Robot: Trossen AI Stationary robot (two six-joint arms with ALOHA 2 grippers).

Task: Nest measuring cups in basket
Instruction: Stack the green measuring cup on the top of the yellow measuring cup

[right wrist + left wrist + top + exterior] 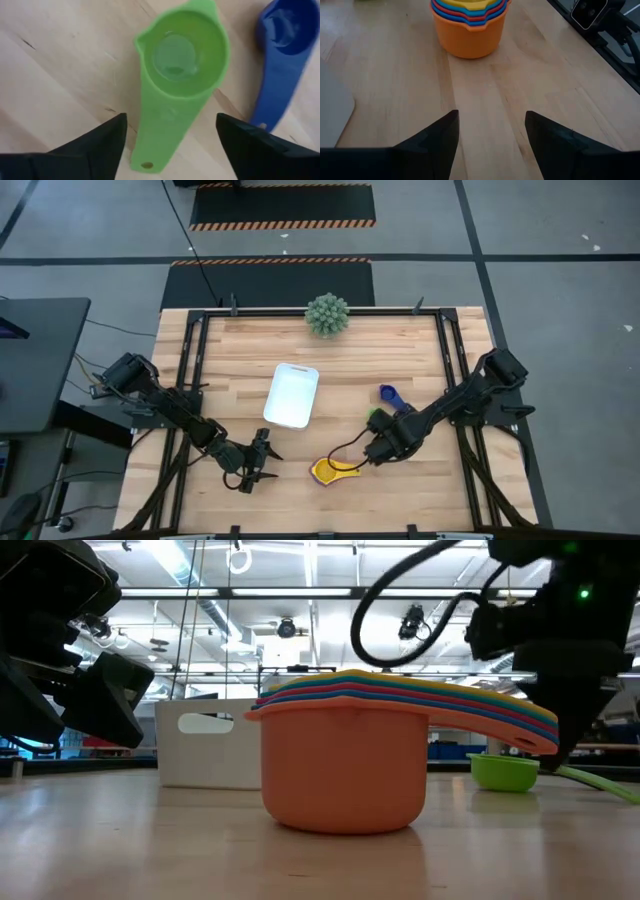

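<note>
Just right of the orange nested cup stack (333, 470), R gripper (170, 135) hovers wide open over green cup (177, 75), prob. to grab it; white basket (291, 395) sits beyond w/ L gripper (262, 460) open, idle.

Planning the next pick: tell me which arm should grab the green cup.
Right. The right hand hangs open directly over the green cup, fingers either side of its handle. The left hand, also open, faces the nested stack, across the table from that cup.
</note>
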